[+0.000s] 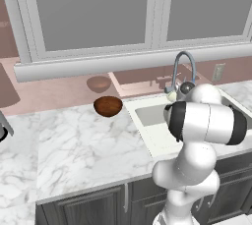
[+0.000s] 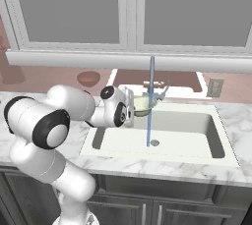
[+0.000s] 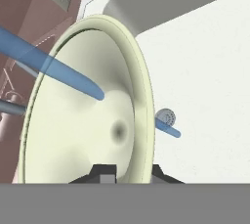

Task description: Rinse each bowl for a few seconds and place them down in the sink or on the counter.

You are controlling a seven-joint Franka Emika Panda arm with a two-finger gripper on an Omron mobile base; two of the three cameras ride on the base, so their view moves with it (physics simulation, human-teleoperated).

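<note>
Hand view: cream bowl mid-sink

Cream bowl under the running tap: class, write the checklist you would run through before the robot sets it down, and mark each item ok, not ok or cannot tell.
1. Gripper shut on the cream bowl rim: ok.
2. Water stream hitting the bowl's inside: ok.
3. Bowl held over the sink, not the counter: ok.
4. Sink floor around the drain free for a set-down: ok.
5. Brown bowl rinsed: cannot tell; it sits on the counter left of the sink.
6. Rinsed long enough: cannot tell.
</note>
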